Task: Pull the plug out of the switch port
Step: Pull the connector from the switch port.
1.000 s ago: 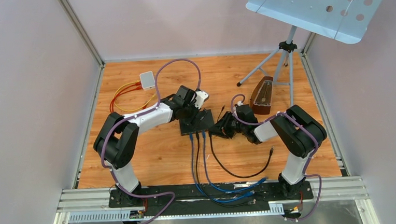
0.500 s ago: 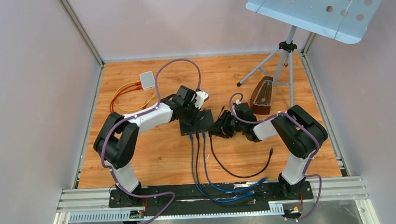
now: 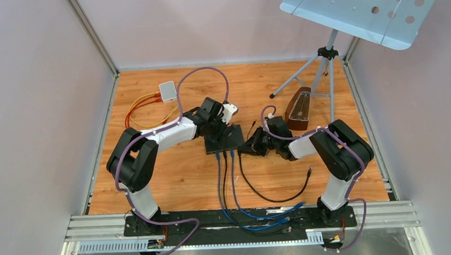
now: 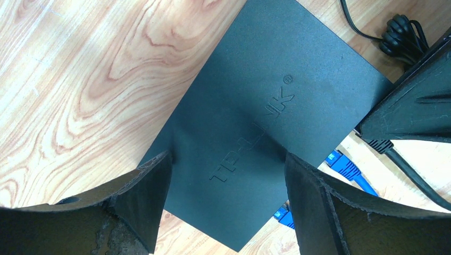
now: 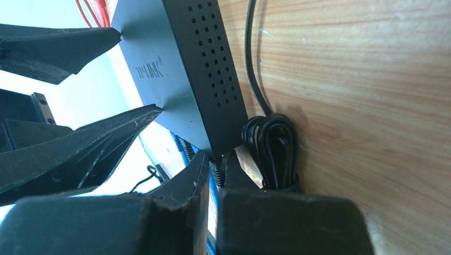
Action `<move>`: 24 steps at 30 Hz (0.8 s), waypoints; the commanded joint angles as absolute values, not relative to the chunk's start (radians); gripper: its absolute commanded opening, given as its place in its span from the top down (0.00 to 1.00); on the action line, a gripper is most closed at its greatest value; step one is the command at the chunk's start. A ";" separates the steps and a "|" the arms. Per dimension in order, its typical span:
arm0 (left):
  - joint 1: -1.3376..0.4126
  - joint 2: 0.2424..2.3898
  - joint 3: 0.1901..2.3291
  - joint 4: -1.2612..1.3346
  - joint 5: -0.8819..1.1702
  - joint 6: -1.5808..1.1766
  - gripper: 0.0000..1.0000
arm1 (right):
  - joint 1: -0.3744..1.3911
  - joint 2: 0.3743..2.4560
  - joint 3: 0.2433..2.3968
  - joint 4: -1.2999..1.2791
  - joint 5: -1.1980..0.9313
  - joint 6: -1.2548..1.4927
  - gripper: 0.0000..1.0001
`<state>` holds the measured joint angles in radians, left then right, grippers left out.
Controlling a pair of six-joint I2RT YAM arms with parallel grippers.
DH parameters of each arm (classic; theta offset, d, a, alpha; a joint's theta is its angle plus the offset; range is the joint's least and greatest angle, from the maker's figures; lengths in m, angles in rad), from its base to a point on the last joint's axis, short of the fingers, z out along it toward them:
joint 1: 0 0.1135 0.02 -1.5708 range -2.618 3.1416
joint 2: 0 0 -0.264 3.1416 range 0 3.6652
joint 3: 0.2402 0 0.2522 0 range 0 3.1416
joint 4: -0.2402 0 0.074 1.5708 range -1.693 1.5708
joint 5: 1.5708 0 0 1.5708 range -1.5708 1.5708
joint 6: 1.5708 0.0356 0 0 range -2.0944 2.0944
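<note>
With both arms low at mid-table [image 3: 185, 177], the black TP-LINK switch [image 3: 224, 140] lies flat between them, just left of the right wrist. Left fingers [image 4: 143, 207] are spread wide across the switch, tips over its top face. Right fingers [image 5: 175, 212] are closed together at the switch's near right corner, pinching the plug [image 4: 378, 144] of the black cable [image 3: 275, 198]. Cannot tell whether the plug is seated in its port or clear of it. A bundled loop of another, thinner black cable [image 5: 274, 146] lies on the wood beside the switch's vented side. Two blue cables [image 3: 220, 175] run from the switch's near edge towards the arm bases.
</note>
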<state>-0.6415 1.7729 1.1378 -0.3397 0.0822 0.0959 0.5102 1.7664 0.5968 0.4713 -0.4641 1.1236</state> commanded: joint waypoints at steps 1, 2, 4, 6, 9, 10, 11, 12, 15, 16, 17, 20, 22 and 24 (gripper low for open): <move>-0.641 1.750 1.113 -0.350 0.094 0.094 0.16 | 0.515 1.742 0.615 0.403 -0.438 1.061 1.00; -0.641 1.749 1.112 -0.349 0.094 0.092 0.16 | 0.515 1.741 0.618 0.397 -0.449 1.041 1.00; -0.642 1.744 1.112 -0.348 0.092 0.089 0.16 | 0.515 1.733 0.625 0.373 -0.466 1.003 1.00; -0.642 1.734 1.108 -0.340 0.088 0.081 0.15 | 0.515 1.722 0.625 0.357 -0.487 0.959 1.00; -0.641 1.705 1.105 -0.329 0.093 0.067 0.14 | 0.514 1.701 0.621 0.308 -0.501 0.895 1.00; -0.642 1.698 1.107 -0.328 0.103 0.065 0.13 | 0.514 1.694 0.617 0.295 -0.506 0.877 1.00; -0.642 1.683 1.106 -0.326 0.107 0.060 0.12 | 0.514 1.688 0.612 0.285 -0.514 0.860 1.00; -0.641 1.674 1.106 -0.318 0.116 0.056 0.11 | 0.515 1.684 0.608 0.277 -0.527 0.843 1.00; -0.642 1.639 1.104 -0.306 0.127 0.044 0.09 | 0.513 1.675 0.593 0.252 -0.545 0.818 1.00; -0.641 1.635 1.104 -0.301 0.128 0.042 0.08 | 0.512 1.675 0.586 0.254 -0.551 0.814 1.00; -0.641 1.629 1.103 -0.298 0.129 0.040 0.08 | 0.512 1.675 0.584 0.257 -0.559 0.811 1.00; -0.642 1.638 1.101 -0.296 0.135 0.042 0.08 | 0.511 1.688 0.591 0.263 -0.578 0.804 1.00; -0.641 1.669 1.102 -0.305 0.139 0.041 0.08 | 0.509 1.703 0.605 0.259 -0.578 0.811 1.00; -0.641 1.689 1.102 -0.316 0.138 0.035 0.09 | 0.509 1.713 0.617 0.260 -0.566 0.832 0.97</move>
<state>-0.6415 1.6699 1.1023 -0.3168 0.1181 0.0540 0.5083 1.6951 0.6029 0.3096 -0.5526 0.8616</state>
